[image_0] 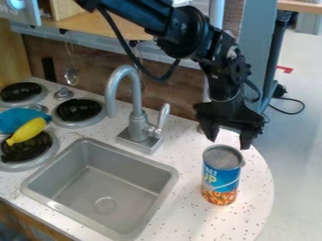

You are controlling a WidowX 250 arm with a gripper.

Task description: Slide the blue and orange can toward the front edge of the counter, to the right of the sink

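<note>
Gripper (229,140) spread wide, fingers pointing down just above can (221,175), nothing held. Can upright on counter (252,212), right of sink (104,188) and faucet (134,109). Yellow toy (27,131) and blue cloth (19,119) lie over burners (25,148).

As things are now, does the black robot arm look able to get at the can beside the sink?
Probably yes: its gripper hangs open just above the can, and nothing visible stands between them.

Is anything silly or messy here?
A bit silly: a yellow thing and a blue thing lie right on the stove, with no pan under them. The can stands upright below the open gripper. I see nothing spilled.
</note>
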